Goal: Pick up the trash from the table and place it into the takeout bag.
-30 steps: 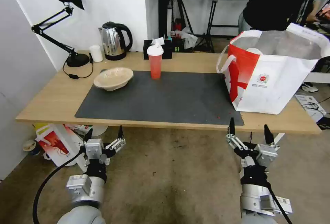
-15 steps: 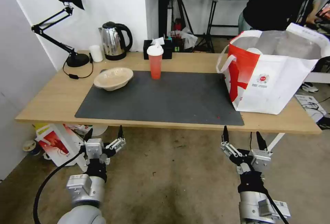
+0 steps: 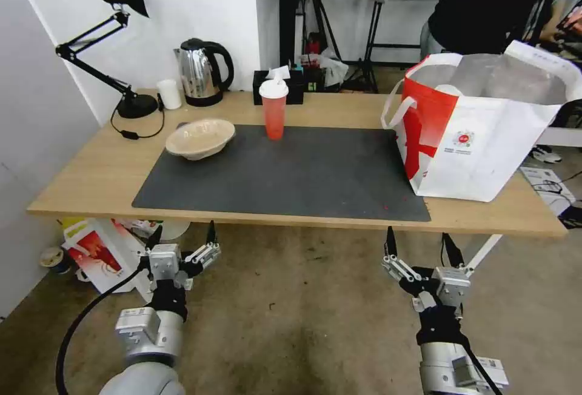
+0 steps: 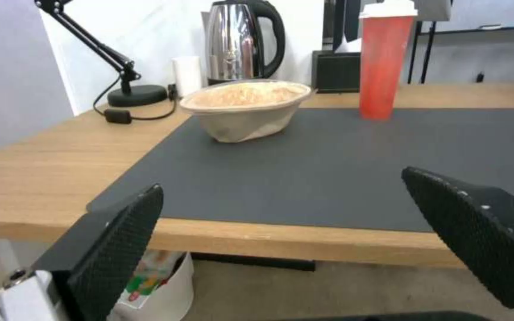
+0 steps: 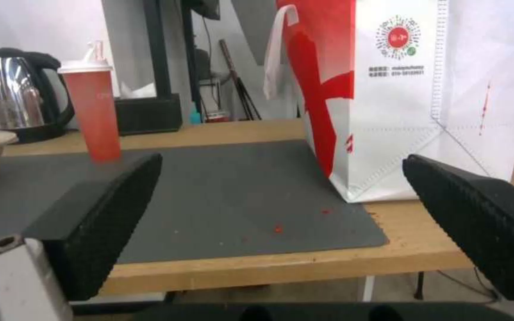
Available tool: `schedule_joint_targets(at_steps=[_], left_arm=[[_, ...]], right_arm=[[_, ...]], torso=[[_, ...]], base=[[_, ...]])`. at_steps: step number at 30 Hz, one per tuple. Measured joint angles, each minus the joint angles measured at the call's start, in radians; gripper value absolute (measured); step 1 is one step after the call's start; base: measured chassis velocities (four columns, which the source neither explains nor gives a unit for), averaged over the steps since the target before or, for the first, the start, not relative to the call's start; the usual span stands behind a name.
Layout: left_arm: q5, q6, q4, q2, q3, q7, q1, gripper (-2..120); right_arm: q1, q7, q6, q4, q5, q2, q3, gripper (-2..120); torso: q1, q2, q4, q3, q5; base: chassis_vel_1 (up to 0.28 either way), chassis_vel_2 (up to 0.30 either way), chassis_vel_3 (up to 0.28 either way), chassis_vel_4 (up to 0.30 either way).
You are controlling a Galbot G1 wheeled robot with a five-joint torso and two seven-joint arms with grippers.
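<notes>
Both my tools sit below the near desk (image 3: 91, 183) edge, empty: left tool (image 3: 182, 234) lower left of the head frame, right tool (image 3: 418, 242) lower right, each with jaws spread wide. Pulp bowl (image 3: 200, 137) rests at the mat's upper-left corner, tilted; it looks light and thin-walled, likely to flex, so I'd pinch the rim, one finger inside and one out. Red cup (image 3: 274, 110) with white lid stands upright at the mat's back edge, centre frame; probably light, slick plastic, tippy and crushable, so I'd grip mid-body, gently. Takeout bag (image 3: 485, 140) stands open on the right of the desk, soft sides, something white inside. Red crumbs lie on the mat near the bag.
</notes>
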Motion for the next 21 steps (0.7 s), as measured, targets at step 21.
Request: schedule_joint_targets(at_steps=[21], left_arm=[[0.006, 0.004, -0.002, 0.001, -0.002, 0.002, 0.004, 100]], right_arm=[[0.009, -0.012, 0.006, -0.019, -0.027, -0.014, 0.012, 100]], torso=[[0.0, 0.0, 0.0, 0.0, 0.0001]], base=[[0.0, 0.0, 0.0, 0.0]])
